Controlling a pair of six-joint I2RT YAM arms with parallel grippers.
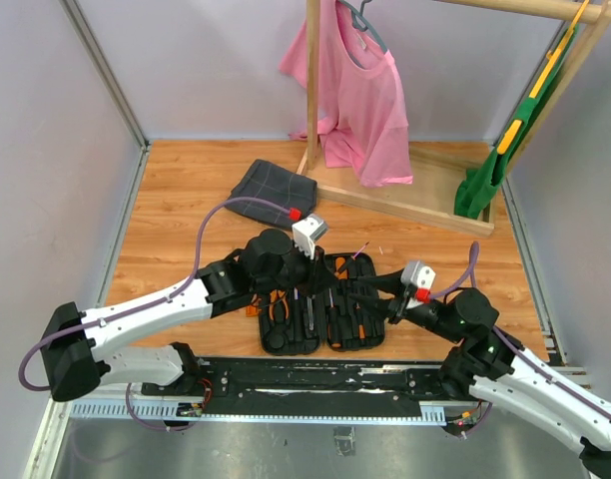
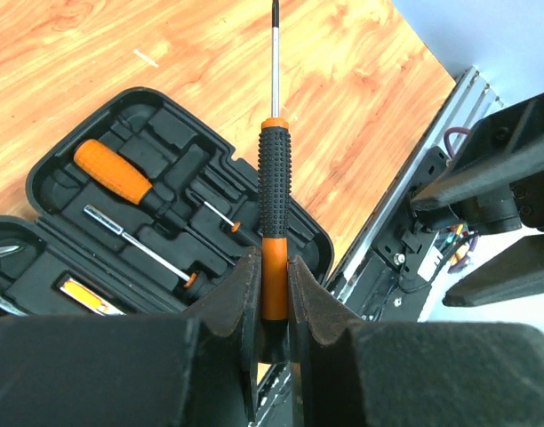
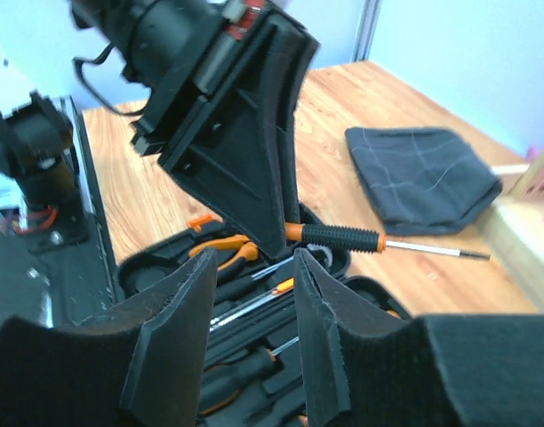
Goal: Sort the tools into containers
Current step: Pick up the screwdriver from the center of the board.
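Mid-handover, holding a screwdriver (image 2: 273, 178) by its handle end in the left hand (image 2: 272, 294), above the open case (image 2: 156, 111); right hand (image 3: 254, 271) half parted, empty. Next, likely: right hand closes on the screwdriver, left lets go.

1. This is a robotics lab test cell: pale wall panels (image 1: 46, 120) set in aluminium posts (image 1: 106, 75) box in a wood-grain tabletop (image 1: 186, 200).
2. A left arm (image 1: 156, 309) and a right arm (image 1: 545, 384) are bolted to a metal rail (image 1: 315, 377) at the near edge, with their cables exposed.
3. The props are staged and unrelated: a wooden clothes rack (image 1: 311, 80) with a pink T-shirt (image 1: 370, 110), a folded checked cloth (image 1: 274, 187) and an open tool case (image 1: 320, 334).
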